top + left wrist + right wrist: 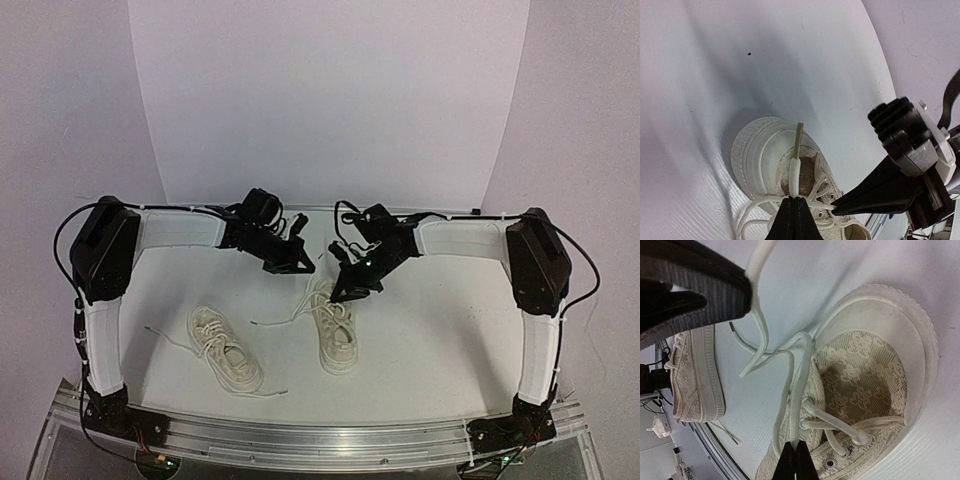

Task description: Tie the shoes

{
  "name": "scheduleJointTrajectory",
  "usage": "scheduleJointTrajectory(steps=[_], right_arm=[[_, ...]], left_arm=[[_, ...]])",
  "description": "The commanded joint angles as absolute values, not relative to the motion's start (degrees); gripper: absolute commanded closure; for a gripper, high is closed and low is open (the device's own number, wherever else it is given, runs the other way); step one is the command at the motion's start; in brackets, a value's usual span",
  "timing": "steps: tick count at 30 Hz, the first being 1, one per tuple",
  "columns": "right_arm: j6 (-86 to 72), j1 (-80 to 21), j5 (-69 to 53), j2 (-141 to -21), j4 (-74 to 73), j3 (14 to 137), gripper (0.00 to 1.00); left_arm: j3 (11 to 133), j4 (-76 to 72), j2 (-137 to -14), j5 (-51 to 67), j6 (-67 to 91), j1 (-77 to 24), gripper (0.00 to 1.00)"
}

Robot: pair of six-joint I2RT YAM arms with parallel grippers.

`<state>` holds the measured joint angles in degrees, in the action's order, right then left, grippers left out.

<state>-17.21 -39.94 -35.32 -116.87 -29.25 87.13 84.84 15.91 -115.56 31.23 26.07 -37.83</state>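
Observation:
Two cream-white lace-patterned sneakers lie on the white table. The right shoe [337,328] is under both grippers; the left shoe [225,348] lies apart to its left. My left gripper [305,267] is shut on one lace end [795,170] above the right shoe's toe [757,150], aglet sticking out past the tips. My right gripper [341,292] is shut on the other lace strand [802,385], which runs up from the eyelets of the right shoe [865,375]. The right gripper also shows in the left wrist view [880,192], close beside the left gripper [795,199].
The left shoe [692,375] has thin laces trailing loose on the table, one out to the left, the other to the right by its heel. The left gripper's finger [695,282] hangs over the top left of the right wrist view. A metal rail [320,435] runs along the table's near edge.

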Motion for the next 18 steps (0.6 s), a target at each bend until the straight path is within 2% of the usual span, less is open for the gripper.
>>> scheduleJointTrajectory(steps=[1, 10, 18], right_arm=[[-12.5, -40.3, -34.4, -111.5, -27.8, 85.4, 1.0], [-10.1, -40.3, -36.1, -109.3, -25.1, 83.2, 1.0], [-6.5, -40.3, -36.7, -108.4, -24.7, 82.6, 1.0]], left_arm=[[89.3, 12.8, -118.6, 39.0, 31.9, -37.5, 1.0], [89.7, 8.6, -123.2, 43.7, 37.1, -37.7, 1.0], [89.3, 9.0, -124.6, 48.2, 35.7, -38.2, 1.0]])
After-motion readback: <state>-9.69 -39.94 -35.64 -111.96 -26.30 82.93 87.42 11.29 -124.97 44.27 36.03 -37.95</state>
